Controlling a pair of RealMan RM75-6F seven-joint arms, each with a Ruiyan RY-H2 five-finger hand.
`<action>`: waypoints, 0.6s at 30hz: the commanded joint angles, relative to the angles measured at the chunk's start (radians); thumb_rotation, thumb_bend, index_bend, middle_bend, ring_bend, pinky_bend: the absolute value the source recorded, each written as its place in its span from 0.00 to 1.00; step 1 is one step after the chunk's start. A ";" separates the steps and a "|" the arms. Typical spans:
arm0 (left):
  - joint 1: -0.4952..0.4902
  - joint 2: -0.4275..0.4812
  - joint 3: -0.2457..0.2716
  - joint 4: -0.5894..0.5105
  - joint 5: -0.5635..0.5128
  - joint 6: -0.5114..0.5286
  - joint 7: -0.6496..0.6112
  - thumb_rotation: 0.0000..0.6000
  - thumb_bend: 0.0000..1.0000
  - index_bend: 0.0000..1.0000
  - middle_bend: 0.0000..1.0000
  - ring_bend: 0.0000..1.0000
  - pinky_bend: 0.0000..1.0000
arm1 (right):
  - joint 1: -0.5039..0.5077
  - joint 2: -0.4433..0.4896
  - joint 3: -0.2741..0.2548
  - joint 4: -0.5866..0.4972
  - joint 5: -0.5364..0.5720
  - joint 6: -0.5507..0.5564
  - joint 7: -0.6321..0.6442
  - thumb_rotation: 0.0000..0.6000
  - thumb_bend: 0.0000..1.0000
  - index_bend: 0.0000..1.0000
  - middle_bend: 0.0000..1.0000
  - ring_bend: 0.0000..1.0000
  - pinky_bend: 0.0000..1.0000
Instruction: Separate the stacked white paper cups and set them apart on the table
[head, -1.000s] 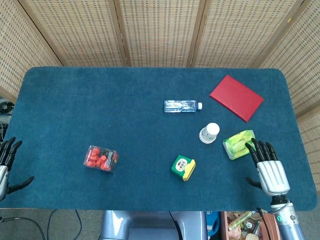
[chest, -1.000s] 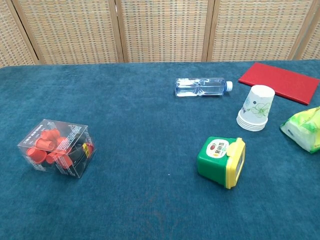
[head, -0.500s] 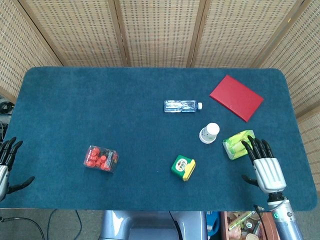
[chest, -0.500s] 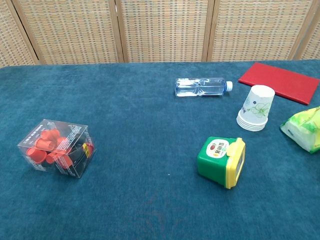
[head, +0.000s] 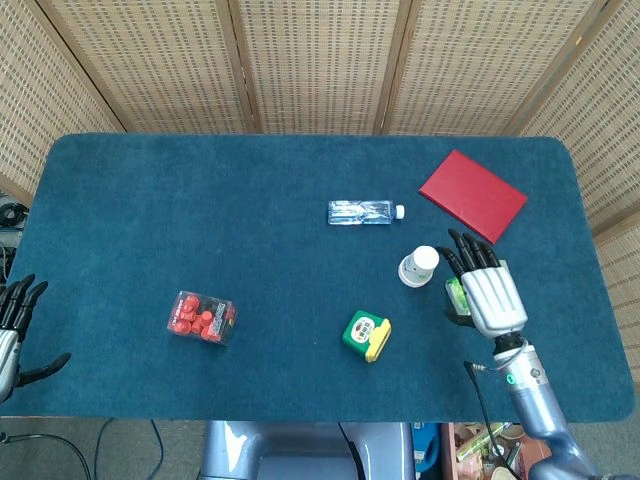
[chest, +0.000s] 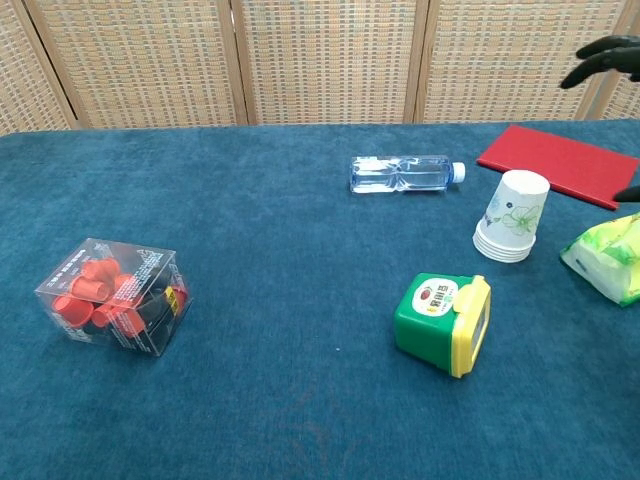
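Paper cups (chest: 514, 216) sit nested upside down; we judge our right hand (head: 486, 291), fingers spread and empty, could topple them or snag the green packet (chest: 608, 257) alongside.

No legible text, brand, number or sign is present in either view. The green-and-yellow plastic container (chest: 444, 323) carries a small label with a red emblem; its characters are too small to read. The clear plastic water bottle (chest: 403, 173) label is likewise unreadable.
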 joint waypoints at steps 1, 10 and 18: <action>0.000 -0.001 0.000 0.004 -0.002 -0.001 -0.004 1.00 0.16 0.00 0.00 0.00 0.00 | 0.083 -0.001 0.051 -0.011 0.135 -0.097 -0.072 1.00 0.12 0.20 0.07 0.00 0.18; -0.008 -0.006 -0.002 0.016 -0.014 -0.023 -0.008 1.00 0.16 0.00 0.00 0.00 0.00 | 0.216 -0.052 0.067 0.069 0.376 -0.184 -0.194 1.00 0.12 0.25 0.11 0.00 0.18; -0.012 -0.015 -0.002 0.026 -0.020 -0.034 -0.001 1.00 0.16 0.00 0.00 0.00 0.00 | 0.307 -0.121 0.053 0.180 0.494 -0.219 -0.234 1.00 0.12 0.27 0.15 0.00 0.19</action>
